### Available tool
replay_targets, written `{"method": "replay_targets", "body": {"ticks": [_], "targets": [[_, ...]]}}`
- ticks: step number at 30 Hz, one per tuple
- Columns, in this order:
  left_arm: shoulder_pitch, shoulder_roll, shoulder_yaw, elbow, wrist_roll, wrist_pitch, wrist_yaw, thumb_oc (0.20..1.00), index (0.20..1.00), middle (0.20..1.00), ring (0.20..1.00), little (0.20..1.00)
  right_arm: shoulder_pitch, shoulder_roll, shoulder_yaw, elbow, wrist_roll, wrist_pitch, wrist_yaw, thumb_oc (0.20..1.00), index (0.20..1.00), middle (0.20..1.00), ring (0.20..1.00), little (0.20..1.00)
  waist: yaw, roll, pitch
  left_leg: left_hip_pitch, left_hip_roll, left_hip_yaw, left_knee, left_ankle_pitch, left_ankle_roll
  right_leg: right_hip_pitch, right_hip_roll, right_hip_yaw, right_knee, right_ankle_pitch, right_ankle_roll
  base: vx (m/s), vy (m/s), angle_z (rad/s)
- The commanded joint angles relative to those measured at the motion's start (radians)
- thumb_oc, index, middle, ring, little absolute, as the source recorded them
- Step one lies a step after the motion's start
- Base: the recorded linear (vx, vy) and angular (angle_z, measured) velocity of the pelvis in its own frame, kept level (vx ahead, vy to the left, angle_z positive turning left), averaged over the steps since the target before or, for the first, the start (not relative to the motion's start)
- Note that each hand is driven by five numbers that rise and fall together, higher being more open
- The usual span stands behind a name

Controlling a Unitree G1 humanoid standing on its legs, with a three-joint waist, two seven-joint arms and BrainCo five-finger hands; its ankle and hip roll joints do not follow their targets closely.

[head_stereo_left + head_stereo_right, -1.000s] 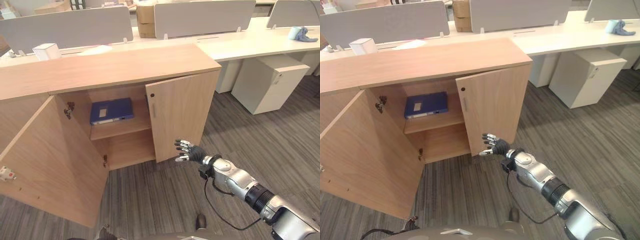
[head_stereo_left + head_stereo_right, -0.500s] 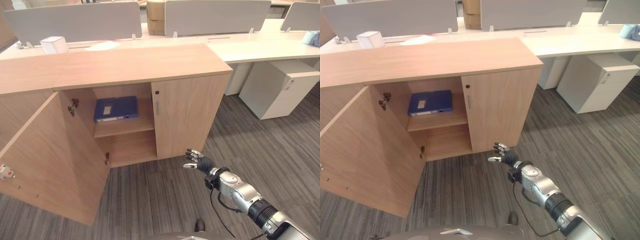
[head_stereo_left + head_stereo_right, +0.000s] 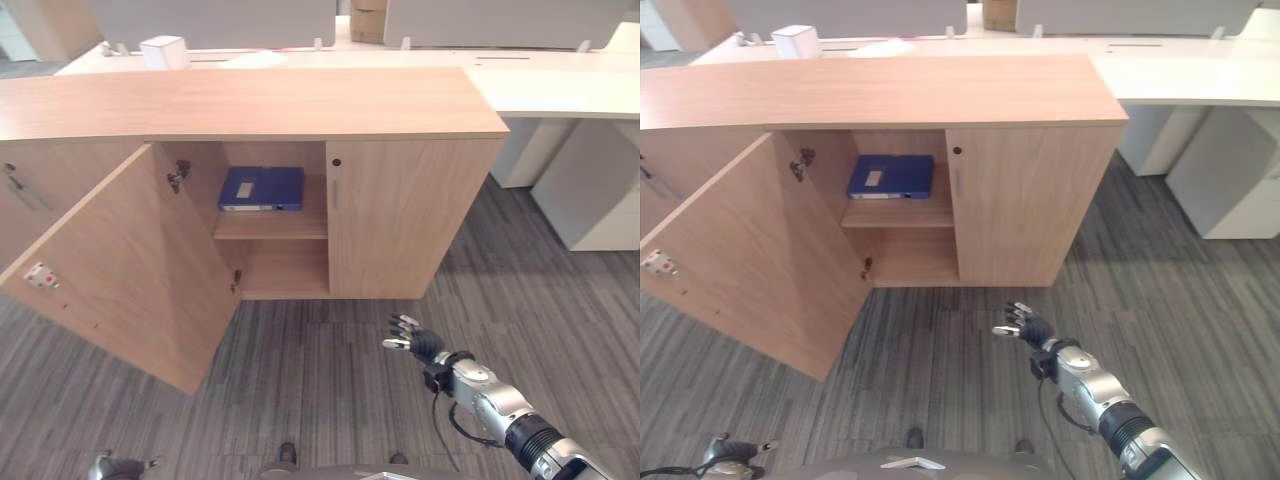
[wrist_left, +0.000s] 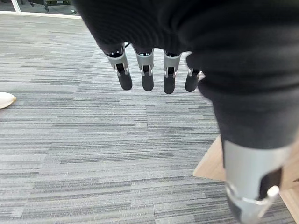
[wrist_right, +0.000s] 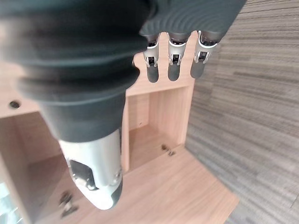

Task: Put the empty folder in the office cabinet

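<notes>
The blue folder (image 3: 262, 188) lies flat on the upper shelf of the wooden office cabinet (image 3: 300, 100). The cabinet's left door (image 3: 130, 270) stands wide open and its right door (image 3: 410, 215) is closed. My right hand (image 3: 412, 338) hovers open over the carpet, in front of and below the closed door, holding nothing. In the right wrist view its straight fingers (image 5: 173, 60) point past the cabinet's lower compartment. My left hand (image 4: 147, 70) hangs open over the carpet with nothing in it, beside a wooden edge (image 4: 210, 163).
The open left door juts out over the grey carpet. Behind the cabinet runs a white desk (image 3: 560, 90) with a white box (image 3: 165, 50). A white pedestal unit (image 3: 600, 190) stands at the right. A pale shoe tip (image 4: 4, 99) shows on the carpet.
The right door went from ajar to fully closed. My right hand has drawn back and down from it. The camera has shifted, so the cabinet sits further right in view.
</notes>
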Motion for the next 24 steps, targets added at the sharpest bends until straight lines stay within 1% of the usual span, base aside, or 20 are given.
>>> {"method": "replay_targets", "body": {"ticks": [1, 2, 3, 4, 5, 6, 8, 9, 10, 11, 13, 14, 15, 16, 18, 19, 20, 21, 22, 24], "targets": [[-0.052, 0.102, -0.018, -0.011, -0.035, -0.038, 0.025, 1.0, 1.0, 1.0, 1.0, 1.0, 0.015, 0.06, -0.022, 0.06, -0.071, -0.02, -0.018, 1.0, 1.0, 1.0, 1.0, 1.0, -0.003, -0.051, -0.015, -0.04, -0.119, 0.0, -0.011, -0.056, 0.049, -0.06, -0.016, 0.0, 0.096, -0.06, 0.03, 0.03, -0.118, 0.06], [-0.057, 0.118, -0.019, -0.021, -0.04, -0.04, 0.025, 1.0, 1.0, 1.0, 1.0, 1.0, 0.03, 0.076, -0.051, 0.152, -0.093, -0.012, -0.034, 1.0, 1.0, 1.0, 1.0, 1.0, 0.0, -0.047, -0.014, -0.043, -0.118, -0.012, -0.011, -0.053, 0.047, -0.053, -0.013, -0.007, 0.085, -0.062, 0.024, 0.02, -0.098, 0.38], [-0.042, 0.157, 0.003, -0.026, -0.048, -0.044, 0.026, 1.0, 1.0, 1.0, 1.0, 1.0, 0.039, 0.097, -0.133, 0.327, -0.142, -0.014, -0.048, 1.0, 1.0, 1.0, 1.0, 1.0, 0.004, -0.041, -0.011, -0.041, -0.119, -0.031, -0.011, -0.05, 0.044, -0.034, -0.012, -0.023, 0.063, -0.059, 0.018, 0.01, -0.117, 0.42], [-0.04, 0.187, 0.017, -0.015, -0.048, -0.044, 0.023, 1.0, 1.0, 1.0, 1.0, 1.0, 0.039, 0.104, -0.184, 0.418, -0.171, -0.013, -0.065, 1.0, 1.0, 1.0, 1.0, 1.0, 0.009, -0.036, -0.009, -0.045, -0.117, -0.037, -0.011, -0.042, 0.039, -0.028, -0.012, -0.031, 0.052, -0.058, 0.017, 0.01, -0.079, 0.42], [-0.041, 0.188, 0.017, -0.014, -0.048, -0.044, 0.023, 1.0, 1.0, 1.0, 1.0, 1.0, 0.038, 0.105, -0.185, 0.42, -0.171, -0.014, -0.064, 1.0, 1.0, 1.0, 1.0, 1.0, 0.009, -0.036, -0.007, -0.044, -0.117, -0.038, -0.011, -0.042, 0.039, -0.026, -0.012, -0.031, 0.052, -0.058, 0.017, -0.01, -0.044, 0.16], [-0.03, 0.249, 0.044, 0.016, -0.032, -0.037, 0.015, 1.0, 1.0, 1.0, 1.0, 1.0, 0.043, 0.106, -0.296, 0.584, -0.225, -0.009, -0.088, 1.0, 1.0, 1.0, 1.0, 1.0, 0.012, -0.03, -0.01, -0.05, -0.115, -0.046, -0.011, -0.041, 0.029, -0.01, -0.012, -0.046, 0.032, -0.057, 0.015, 0.03, -0.029, 0.15], [0.004, 0.329, 0.105, 0.071, -0.006, -0.024, 0.004, 1.0, 1.0, 1.0, 1.0, 1.0, 0.06, 0.078, -0.404, 0.728, -0.287, 0.003, -0.116, 1.0, 1.0, 1.0, 1.0, 1.0, 0.012, -0.026, -0.02, -0.032, -0.105, -0.051, -0.011, -0.052, 0.018, 0.029, -0.009, -0.064, 0.005, -0.056, 0.013, 0.08, -0.029, 0.14], [0.004, 0.33, 0.105, 0.071, -0.006, -0.024, 0.004, 1.0, 1.0, 1.0, 1.0, 1.0, 0.06, 0.079, -0.404, 0.729, -0.287, 0.003, -0.116, 1.0, 1.0, 1.0, 1.0, 1.0, 0.012, -0.026, -0.022, -0.035, -0.105, -0.052, -0.011, -0.05, 0.018, 0.027, -0.009, -0.064, 0.004, -0.054, 0.013, 0.08, -0.019, 0.25], [0.021, 0.395, 0.153, 0.113, 0.011, -0.014, -0.004, 1.0, 1.0, 1.0, 1.0, 1.0, 0.09, 0.056, -0.476, 0.802, -0.315, 0.013, -0.131, 1.0, 1.0, 1.0, 1.0, 1.0, 0.009, -0.026, -0.029, -0.025, -0.085, -0.049, -0.007, -0.053, 0.006, 0.045, -0.007, -0.074, -0.014, -0.051, 0.012, 0.03, -0.008, 0.24], [0.021, 0.396, 0.153, 0.113, 0.011, -0.015, -0.005, 1.0, 1.0, 1.0, 1.0, 1.0, 0.09, 0.056, -0.476, 0.803, -0.315, 0.013, -0.131, 1.0, 1.0, 1.0, 1.0, 1.0, 0.008, -0.027, -0.028, -0.024, -0.085, -0.05, -0.007, -0.053, 0.006, 0.048, -0.006, -0.075, -0.016, -0.051, 0.012, 0.04, 0.015, 0.19], [0.052, 0.487, 0.226, 0.144, 0.026, -0.007, -0.017, 1.0, 1.0, 1.0, 1.0, 1.0, 0.143, 0.006, -0.572, 0.876, -0.333, 0.035, -0.133, 1.0, 1.0, 1.0, 1.0, 1.0, -0.009, -0.025, -0.022, -0.039, -0.036, -0.028, 0.039, -0.062, -0.022, 0.067, -0.019, -0.083, -0.03, -0.048, 0.019, -0.02, 0.092, 0.13], [0.061, 0.51, 0.25, 0.139, 0.021, -0.005, -0.023, 1.0, 1.0, 1.0, 1.0, 1.0, 0.156, -0.015, -0.6, 0.894, -0.339, 0.045, -0.127, 1.0, 1.0, 1.0, 1.0, 1.0, -0.014, -0.021, -0.02, -0.051, -0.016, -0.016, 0.056, -0.061, -0.03, 0.068, -0.026, -0.082, -0.031, -0.048, 0.022, -0.03, 0.096, 0.1], [0.062, 0.51, 0.251, 0.138, 0.021, -0.005, -0.023, 1.0, 1.0, 1.0, 1.0, 1.0, 0.156, -0.015, -0.6, 0.894, -0.339, 0.045, -0.127, 1.0, 1.0, 1.0, 1.0, 1.0, -0.014, -0.021, -0.02, -0.052, -0.016, -0.016, 0.058, -0.063, -0.03, 0.068, -0.026, -0.081, -0.03, -0.048, 0.022, -0.07, 0.232, 0.1], [0.067, 0.544, 0.287, 0.116, 0.006, -0.009, -0.024, 1.0, 1.0, 1.0, 1.0, 1.0, 0.176, -0.053, -0.647, 0.917, -0.349, 0.056, -0.119, 1.0, 1.0, 1.0, 1.0, 1.0, -0.029, -0.01, -0.013, -0.07, 0.033, 0.02, 0.068, -0.041, -0.044, 0.061, -0.05, -0.076, -0.027, -0.047, 0.033, -0.07, 0.278, 0.05], [0.064, 0.56, 0.3, 0.096, -0.006, -0.014, -0.022, 1.0, 1.0, 1.0, 1.0, 1.0, 0.189, -0.083, -0.688, 0.941, -0.342, 0.061, -0.118, 1.0, 1.0, 1.0, 1.0, 1.0, -0.037, 0.006, -0.017, -0.074, 0.072, 0.049, 0.05, -0.016, -0.058, 0.056, -0.068, -0.074, -0.027, -0.045, 0.046, -0.05, 0.295, 0.1], [0.064, 0.559, 0.3, 0.096, -0.006, -0.013, -0.022, 1.0, 1.0, 1.0, 1.0, 1.0, 0.19, -0.084, -0.689, 0.941, -0.342, 0.061, -0.118, 1.0, 1.0, 1.0, 1.0, 1.0, -0.035, 0.007, -0.017, -0.072, 0.072, 0.05, 0.048, -0.015, -0.059, 0.056, -0.067, -0.073, -0.026, -0.045, 0.045, 0.0, 0.318, 0.18], [0.054, 0.566, 0.3, 0.081, -0.001, -0.01, -0.025, 1.0, 1.0, 1.0, 1.0, 1.0, 0.203, -0.092, -0.714, 0.959, -0.342, 0.074, -0.101, 1.0, 1.0, 1.0, 1.0, 1.0, -0.049, 0.036, -0.038, -0.033, 0.07, 0.04, -0.003, -0.033, -0.061, 0.045, -0.077, -0.074, -0.024, -0.041, 0.056, 0.01, 0.212, 0.18], [0.053, 0.566, 0.3, 0.081, -0.001, -0.01, -0.025, 1.0, 1.0, 1.0, 1.0, 1.0, 0.203, -0.092, -0.714, 0.959, -0.342, 0.074, -0.101, 1.0, 1.0, 1.0, 1.0, 1.0, -0.049, 0.036, -0.038, -0.033, 0.071, 0.039, -0.003, -0.033, -0.061, 0.046, -0.076, -0.074, -0.024, -0.041, 0.056, -0.02, 0.471, 0.15], [0.026, 0.562, 0.289, 0.024, -0.007, -0.003, -0.022, 1.0, 1.0, 1.0, 1.0, 1.0, 0.206, -0.097, -0.734, 0.963, -0.334, 0.077, -0.095, 1.0, 1.0, 1.0, 1.0, 1.0, -0.068, 0.046, -0.051, -0.023, 0.039, 0.037, -0.011, -0.062, -0.054, 0.025, -0.112, -0.075, -0.02, -0.014, 0.075, -0.03, 0.368, 0.16], [0.007, 0.557, 0.286, -0.033, -0.013, -0.003, -0.016, 1.0, 1.0, 1.0, 1.0, 1.0, 0.195, -0.09, -0.744, 0.955, -0.316, 0.08, -0.092, 1.0, 1.0, 1.0, 1.0, 1.0, -0.077, 0.041, -0.054, -0.013, 0.005, 0.044, -0.011, -0.083, -0.036, 0.007, -0.151, -0.055, -0.017, 0.017, 0.093, -0.03, 0.428, 0.21]]}}
